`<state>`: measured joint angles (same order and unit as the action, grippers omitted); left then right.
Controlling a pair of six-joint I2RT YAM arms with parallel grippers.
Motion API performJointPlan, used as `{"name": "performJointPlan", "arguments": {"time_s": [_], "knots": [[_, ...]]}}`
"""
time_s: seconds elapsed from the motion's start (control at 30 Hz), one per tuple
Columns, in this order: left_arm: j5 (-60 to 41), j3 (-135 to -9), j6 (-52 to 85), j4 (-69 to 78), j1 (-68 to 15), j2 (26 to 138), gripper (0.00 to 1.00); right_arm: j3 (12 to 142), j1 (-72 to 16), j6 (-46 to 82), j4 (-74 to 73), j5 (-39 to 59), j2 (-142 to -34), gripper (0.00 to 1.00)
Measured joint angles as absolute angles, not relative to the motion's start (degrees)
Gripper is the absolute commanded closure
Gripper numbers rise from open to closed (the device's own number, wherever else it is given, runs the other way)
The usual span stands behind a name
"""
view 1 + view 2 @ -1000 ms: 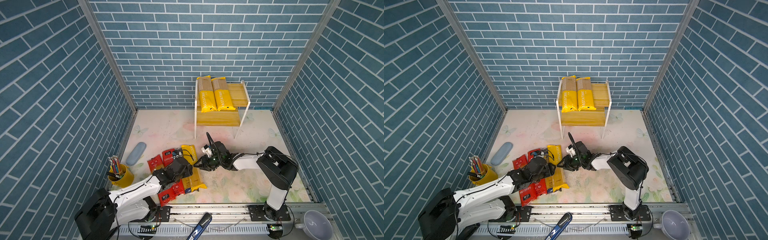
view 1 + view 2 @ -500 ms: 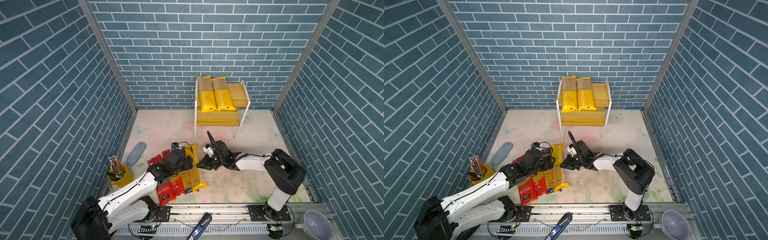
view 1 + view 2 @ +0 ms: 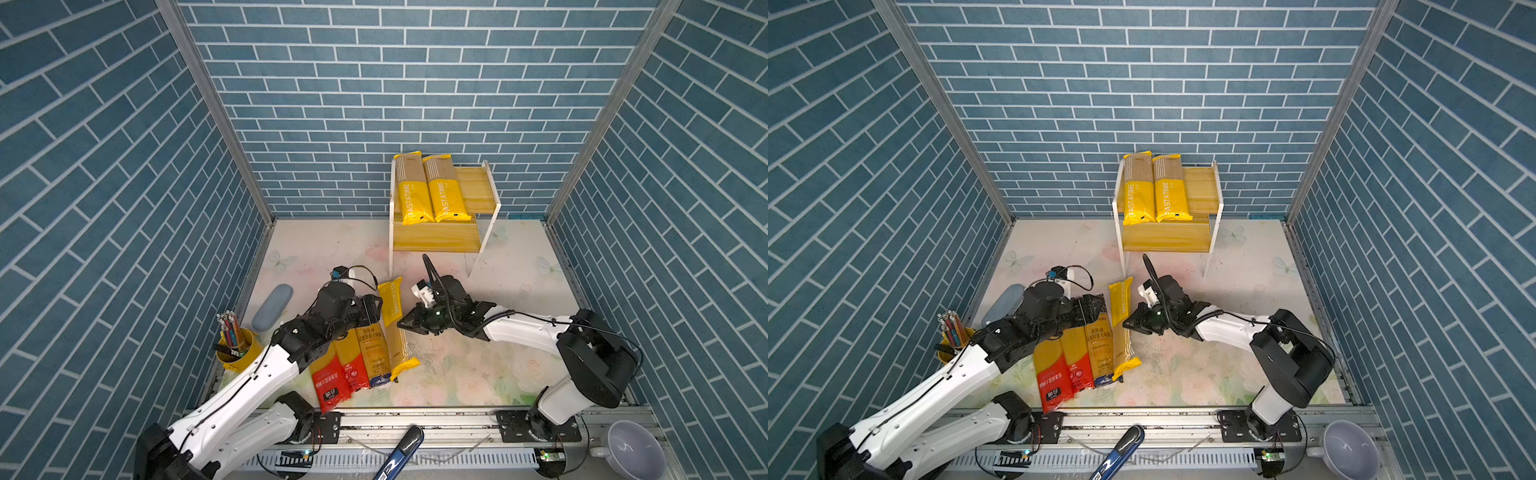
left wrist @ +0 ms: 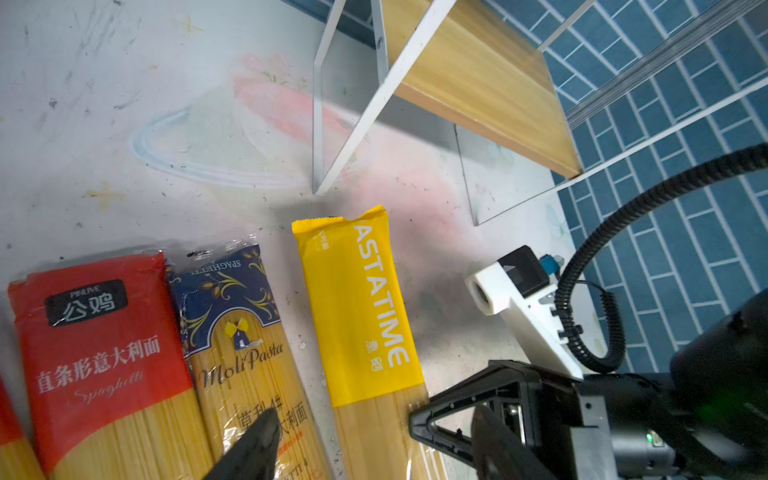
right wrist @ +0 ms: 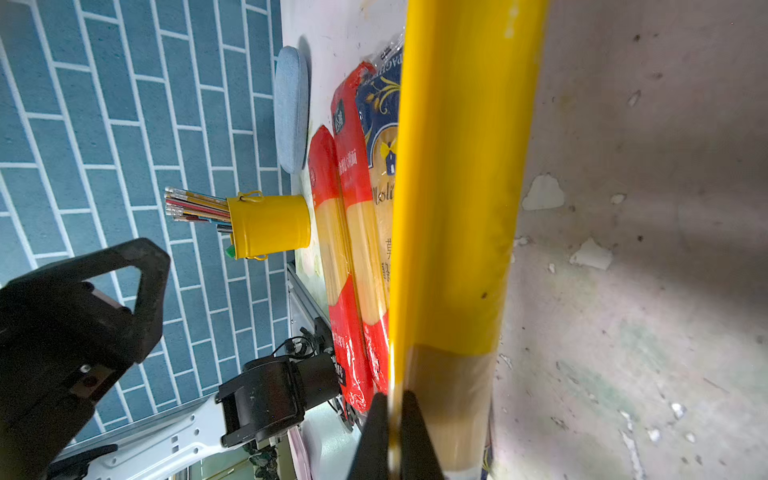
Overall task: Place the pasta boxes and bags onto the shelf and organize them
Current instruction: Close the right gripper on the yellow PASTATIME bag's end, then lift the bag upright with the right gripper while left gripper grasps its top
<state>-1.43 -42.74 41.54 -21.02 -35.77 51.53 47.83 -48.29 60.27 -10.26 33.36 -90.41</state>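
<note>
Near the front left of the worktop (image 3: 478, 365), a row of four spaghetti packs lying long sides together: a red-ended pack (image 3: 329, 384), a second red-ended pack (image 3: 352, 372), the dark-blue-ended pack (image 3: 374, 349), and at the right of the row the loose yellow PASTATIME pack (image 3: 390, 301).

At that yellow pack's outer long edge, the right end effector (image 3: 402, 323), clenched on the wrapper, fingertips (image 5: 374, 424) pressed together about where yellow print meets tan window.

Over the far half of the row, the left end effector (image 3: 374, 309), released and spread wide, gripping nothing: one finger (image 4: 257, 440) above the dark-blue-ended pack, the other beyond the yellow pack's outer edge, just in front of the right end effector. Contact with the packs: cannot tell.

Against the back wall, the shelf (image 3: 486, 195), with a pair of yellow PASTATIME packs (image 3: 409, 199) (image 3: 444, 197) side by side on the left of its upper board, near ends overhanging the front.

Left of the row, a grey-blue case (image 3: 272, 306) and, nearer the front, a yellow cup of pencils (image 3: 239, 355).
</note>
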Motion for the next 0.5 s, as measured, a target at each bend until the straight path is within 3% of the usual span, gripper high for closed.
{"name": "performJointPlan", "arguments": {"time_s": [0.5], "knots": [[-12.4, -37.6, 46.8, -13.3, -28.2, 48.2, 0.25, 49.3, -48.2, 58.0, -2.5, 30.9, -83.8, 1.00]]}}
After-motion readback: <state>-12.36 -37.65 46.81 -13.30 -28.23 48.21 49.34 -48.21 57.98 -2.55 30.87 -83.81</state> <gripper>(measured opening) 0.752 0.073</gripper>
